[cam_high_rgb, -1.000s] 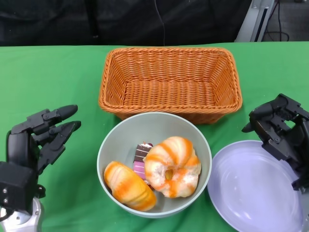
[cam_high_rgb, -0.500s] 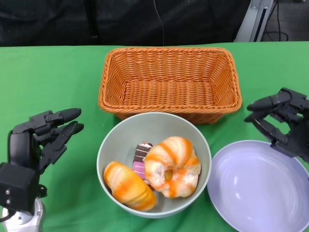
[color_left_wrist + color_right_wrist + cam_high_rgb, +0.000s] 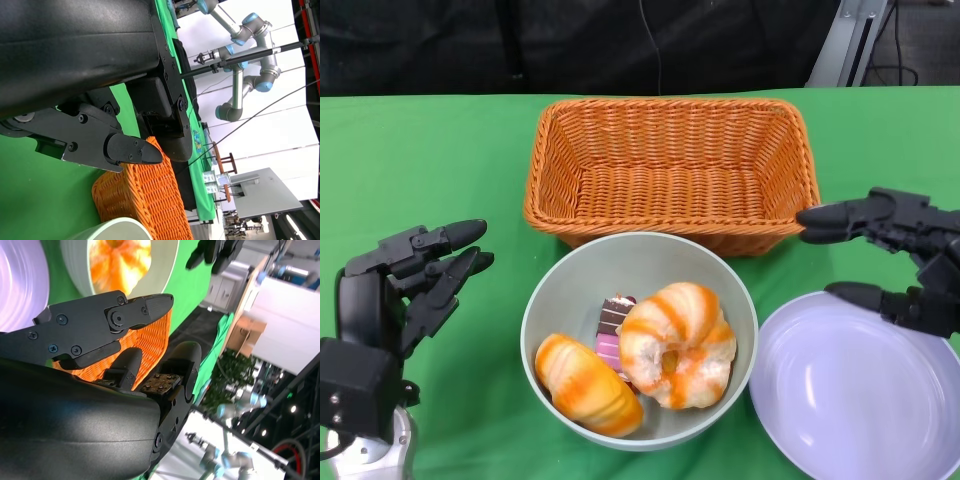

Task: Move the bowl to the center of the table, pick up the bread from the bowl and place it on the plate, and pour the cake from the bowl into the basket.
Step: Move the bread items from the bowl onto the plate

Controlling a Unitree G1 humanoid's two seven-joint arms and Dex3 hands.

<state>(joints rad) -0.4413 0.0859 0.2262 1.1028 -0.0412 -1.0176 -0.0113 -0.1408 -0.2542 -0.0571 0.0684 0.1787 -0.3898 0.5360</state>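
1. Your wicker basket (image 3: 672, 172) fills the upper middle of the frame.
2. The bowl (image 3: 639, 339) sits just below it, bread (image 3: 677, 344) and cake (image 3: 613, 327) inside.
3. Plate (image 3: 857, 390)'s lower right.
4. Right hand (image 3: 900, 257), fingers spread and holding nothing, hangs over the plate's top edge.
5. Left hand (image 3: 408, 282), lower left, is also spread with nothing in it.

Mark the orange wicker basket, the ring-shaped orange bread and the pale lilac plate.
orange wicker basket (image 3: 672, 200), head view, woven floor inside.
ring-shaped orange bread (image 3: 695, 322), head view, upper right crust.
pale lilac plate (image 3: 850, 395), head view, bare middle.
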